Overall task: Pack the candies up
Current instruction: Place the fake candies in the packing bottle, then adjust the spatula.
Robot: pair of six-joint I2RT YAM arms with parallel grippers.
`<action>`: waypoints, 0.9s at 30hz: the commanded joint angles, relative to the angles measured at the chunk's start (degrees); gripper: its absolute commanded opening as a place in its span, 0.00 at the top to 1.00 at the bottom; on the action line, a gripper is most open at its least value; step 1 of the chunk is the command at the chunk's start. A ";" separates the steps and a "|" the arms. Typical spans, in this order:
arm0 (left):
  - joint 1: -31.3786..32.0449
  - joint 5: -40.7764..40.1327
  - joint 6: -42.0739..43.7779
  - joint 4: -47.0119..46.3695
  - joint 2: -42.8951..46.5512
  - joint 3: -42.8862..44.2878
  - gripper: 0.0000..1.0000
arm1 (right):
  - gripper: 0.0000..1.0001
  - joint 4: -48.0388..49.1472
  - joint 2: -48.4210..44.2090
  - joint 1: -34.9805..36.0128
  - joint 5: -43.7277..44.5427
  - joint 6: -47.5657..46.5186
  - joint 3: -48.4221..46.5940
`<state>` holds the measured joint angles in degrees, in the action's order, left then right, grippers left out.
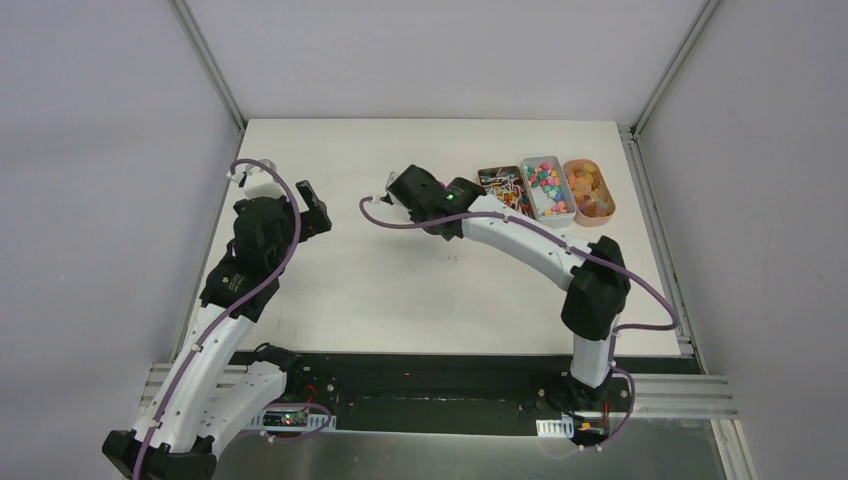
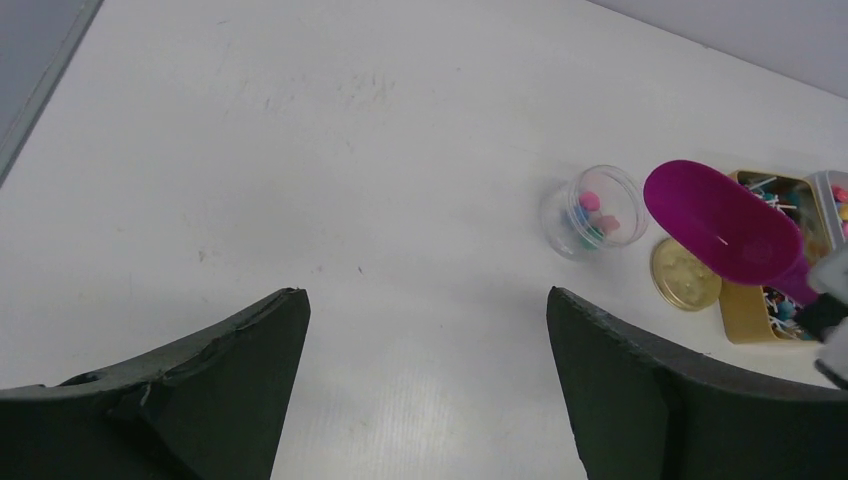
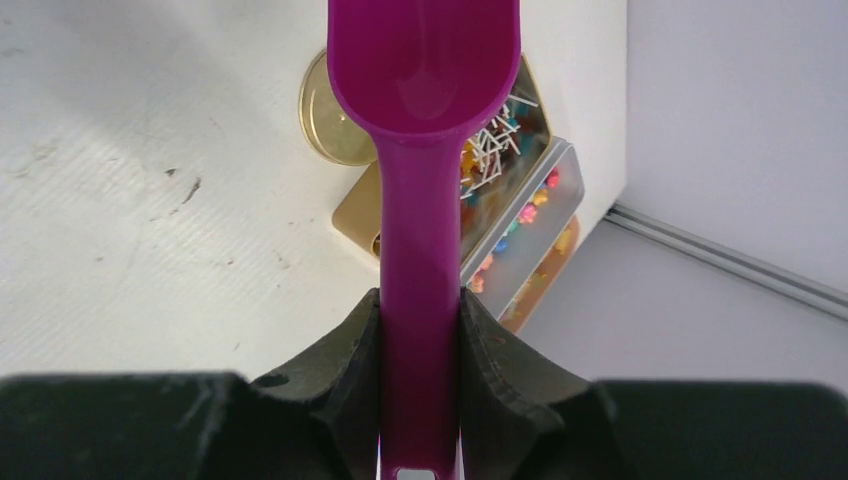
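Two fingers of right gripper pinch purple scoop by handle, empty bowl over gold lid; left gripper wide open above table; candies in clear tray far right, few in small jar near the lid.

Bright, even light is thrown from overhead. The white table is rendered close to blown out in the top view, and only faint, soft-edged shadows are cast beneath the arms. In the left wrist view the left gripper is shown as dark, slightly blurred shapes with little surface detail. A glossy highlight is caught in the bowl of the purple scoop. Its handle and the black foreground are softened near the lens.
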<state>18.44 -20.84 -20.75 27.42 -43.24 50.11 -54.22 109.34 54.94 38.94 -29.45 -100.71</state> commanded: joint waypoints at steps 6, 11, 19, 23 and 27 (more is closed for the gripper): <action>0.46 13.39 -4.91 -3.89 -2.82 3.14 0.10 | 1.00 2.87 -16.75 -1.97 -16.69 11.40 6.73; 0.46 26.83 -8.86 -10.22 -5.90 2.74 0.13 | 1.00 7.36 -23.22 -1.98 -26.63 14.94 11.58; 0.46 38.22 -12.88 -20.15 -12.11 1.63 0.20 | 1.00 13.95 -30.89 -1.95 -38.27 18.49 16.77; 0.46 42.58 -13.32 -21.84 -17.45 2.37 0.24 | 1.00 15.79 -33.45 -1.99 -42.80 19.00 18.87; 0.46 46.58 -13.73 -21.69 -21.93 2.58 0.32 | 1.00 19.18 -36.41 -2.03 -44.29 20.03 20.81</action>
<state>18.44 19.16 -33.39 9.04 -62.33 51.13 -42.26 77.06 52.80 -0.86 -11.64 -81.01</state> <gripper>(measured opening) 0.711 0.296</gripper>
